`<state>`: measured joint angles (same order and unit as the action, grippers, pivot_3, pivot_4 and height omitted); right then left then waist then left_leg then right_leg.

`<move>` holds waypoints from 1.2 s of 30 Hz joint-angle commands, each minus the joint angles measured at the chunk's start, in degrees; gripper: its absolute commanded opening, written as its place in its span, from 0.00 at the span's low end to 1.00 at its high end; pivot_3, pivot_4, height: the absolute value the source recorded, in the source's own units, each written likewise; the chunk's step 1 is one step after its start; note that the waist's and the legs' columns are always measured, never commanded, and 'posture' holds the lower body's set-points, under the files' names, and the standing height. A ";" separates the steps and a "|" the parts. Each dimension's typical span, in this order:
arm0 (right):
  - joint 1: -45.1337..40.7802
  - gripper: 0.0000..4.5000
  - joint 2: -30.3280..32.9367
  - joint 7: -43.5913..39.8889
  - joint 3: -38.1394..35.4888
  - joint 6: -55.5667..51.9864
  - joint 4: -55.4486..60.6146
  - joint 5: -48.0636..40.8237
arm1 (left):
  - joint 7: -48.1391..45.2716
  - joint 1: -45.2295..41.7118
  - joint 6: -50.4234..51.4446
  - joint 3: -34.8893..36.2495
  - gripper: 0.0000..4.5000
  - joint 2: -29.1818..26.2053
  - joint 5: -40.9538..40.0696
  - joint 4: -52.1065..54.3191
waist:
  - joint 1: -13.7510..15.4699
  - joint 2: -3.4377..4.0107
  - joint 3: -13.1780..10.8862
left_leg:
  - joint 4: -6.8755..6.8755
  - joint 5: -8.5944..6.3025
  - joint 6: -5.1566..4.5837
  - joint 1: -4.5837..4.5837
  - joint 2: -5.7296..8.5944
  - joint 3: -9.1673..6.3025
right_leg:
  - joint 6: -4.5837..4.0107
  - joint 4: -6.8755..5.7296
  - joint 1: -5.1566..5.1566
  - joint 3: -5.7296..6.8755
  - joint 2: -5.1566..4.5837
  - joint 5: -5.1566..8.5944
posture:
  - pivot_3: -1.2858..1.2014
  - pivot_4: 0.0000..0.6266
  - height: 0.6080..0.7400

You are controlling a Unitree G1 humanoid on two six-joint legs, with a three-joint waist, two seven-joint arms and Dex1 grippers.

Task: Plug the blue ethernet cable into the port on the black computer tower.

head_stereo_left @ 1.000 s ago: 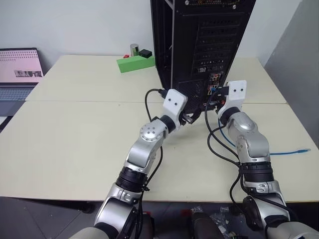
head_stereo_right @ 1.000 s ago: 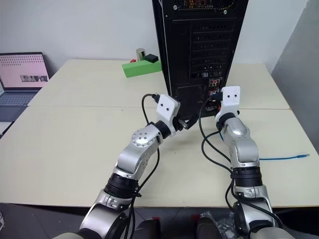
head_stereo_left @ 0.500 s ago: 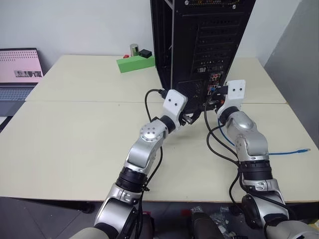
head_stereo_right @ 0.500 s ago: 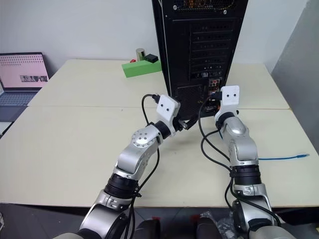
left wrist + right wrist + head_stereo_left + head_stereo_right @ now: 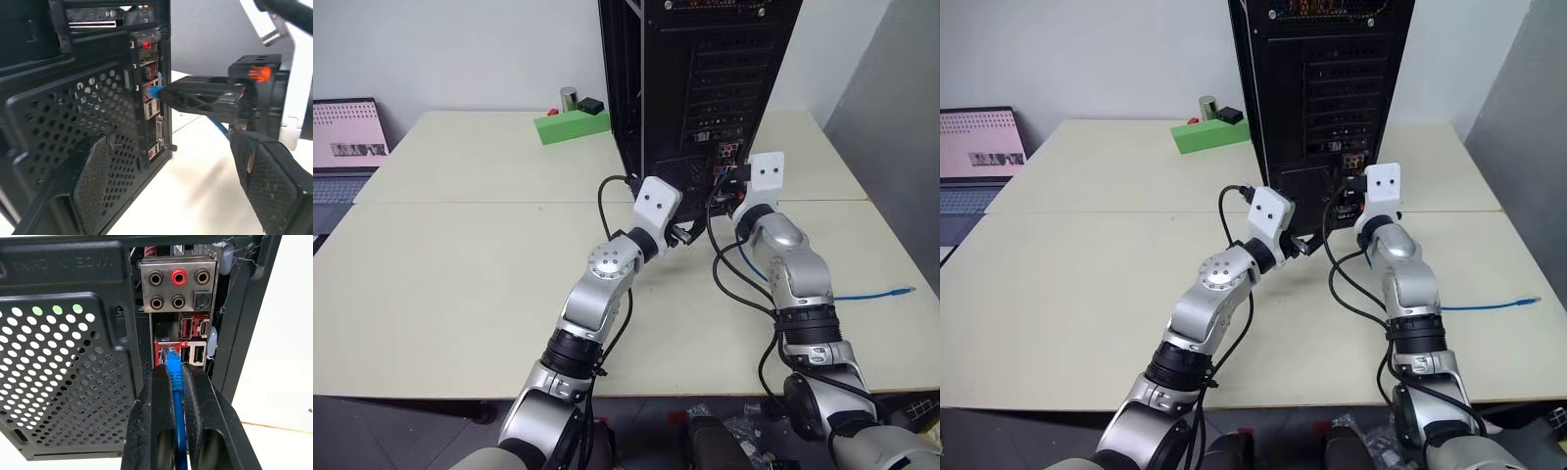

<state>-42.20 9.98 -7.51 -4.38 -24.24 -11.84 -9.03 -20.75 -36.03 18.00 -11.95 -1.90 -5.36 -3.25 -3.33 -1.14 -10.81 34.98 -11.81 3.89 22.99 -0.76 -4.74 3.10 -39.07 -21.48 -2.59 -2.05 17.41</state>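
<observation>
The black computer tower (image 5: 705, 78) stands upright on the table with its rear panel facing me. My right gripper (image 5: 171, 374) is shut on the blue ethernet cable (image 5: 175, 382) just behind its plug. The plug tip sits at the mouth of the port (image 5: 166, 346), below the round audio jacks; how deep it sits I cannot tell. The rest of the blue cable (image 5: 871, 294) trails over the table to the right. My left gripper (image 5: 168, 142) hovers open and empty near the tower's perforated lower panel, left of the right gripper (image 5: 195, 95).
A green box (image 5: 570, 125) with a small can on it lies behind the tower on the left. A laptop (image 5: 347, 147) sits at the far left edge. Black robot cables (image 5: 734, 284) loop on the table (image 5: 460, 255) between my arms.
The whole picture has shifted a little as the camera moved. The right gripper stays at the rear panel with the cable in it. The left arm holds still.
</observation>
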 commanded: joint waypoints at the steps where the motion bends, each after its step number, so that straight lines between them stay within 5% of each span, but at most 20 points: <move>1: -3.15 0.00 -0.45 -0.48 0.19 1.03 -0.18 0.08 | 0.03 -0.09 -1.53 0.07 0.88 0.58 0.06 2.51 | -0.07 0.00 0.00 | 0.00 0.00 0.00 0.00 0.00 0.01 | 0.00 0.00 0.00 0.00 0.00 0.00 | 0.52 0.24 1.00; 33: -4.65 0.00 -1.17 -0.35 -0.93 1.47 -3.57 0.44 | 0.18 0.04 -1.41 0.36 0.88 0.39 0.11 2.82 | -1.08 0.01 0.01 | 0.00 0.00 0.00 -0.08 -0.01 0.04 | 0.04 -0.03 0.02 -0.10 0.03 -0.03 | 0.52 0.24 1.00; 36: -3.27 0.18 -0.11 -1.41 -1.23 0.64 -2.25 0.05 | 0.35 -0.06 -1.47 0.53 0.89 0.23 0.27 2.59 | -1.04 0.01 0.01 | 0.00 0.00 0.00 -0.07 -0.01 0.04 | 0.04 -0.02 0.02 -0.10 0.03 -0.03 | 0.52 0.24 1.00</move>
<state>-45.09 8.94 -7.94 -4.68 -23.51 -16.12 -8.10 -20.66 -35.58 17.91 -11.92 -1.87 -5.34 -2.75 -4.37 -1.12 -10.80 34.98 -11.81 3.89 22.94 -0.77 -4.71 3.14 -39.09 -21.47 -2.67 -2.03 17.38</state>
